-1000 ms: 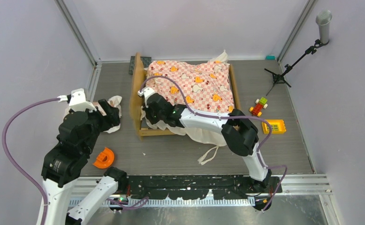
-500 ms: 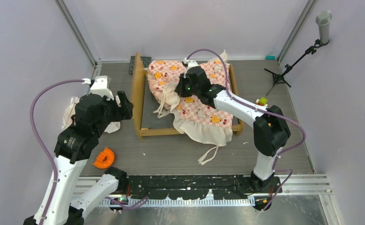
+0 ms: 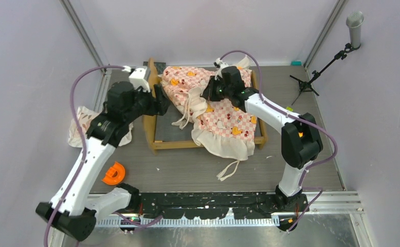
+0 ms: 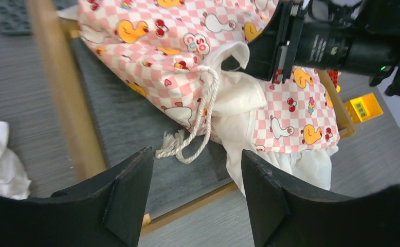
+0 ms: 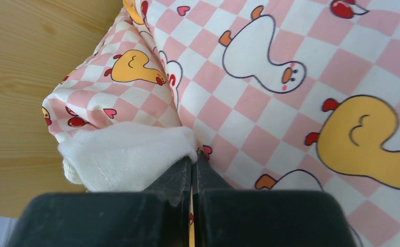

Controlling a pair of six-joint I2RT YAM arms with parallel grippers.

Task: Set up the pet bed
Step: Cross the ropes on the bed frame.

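Observation:
The pet bed (image 3: 153, 114) stands at the table's middle, tan headboard on the left, and the left part of its grey mattress (image 3: 170, 131) lies bare. A pink-checkered duck-print sheet (image 3: 224, 114) is bunched over the bed's right half, its white ruffle hanging over the front rail. My right gripper (image 3: 211, 93) is shut on a fold of this sheet (image 5: 290, 77), held up over the bed's middle. My left gripper (image 3: 162, 101) hovers open above the headboard with nothing between its fingers (image 4: 121, 200). Below it the sheet's white cord (image 4: 203, 118) dangles onto the mattress (image 4: 121, 118).
A floral ruffled pillow (image 3: 85, 127) lies on the floor left of the bed. An orange half-ring (image 3: 114, 173) sits near the front left. A toy car (image 3: 284, 117) and a yellow block (image 3: 302, 139) lie right of the bed. A microphone stand (image 3: 316, 72) stands back right.
My right gripper has pulled the sheet's front-left corner up and back to the right, baring the mattress. My left arm swung from the pillow to above the headboard.

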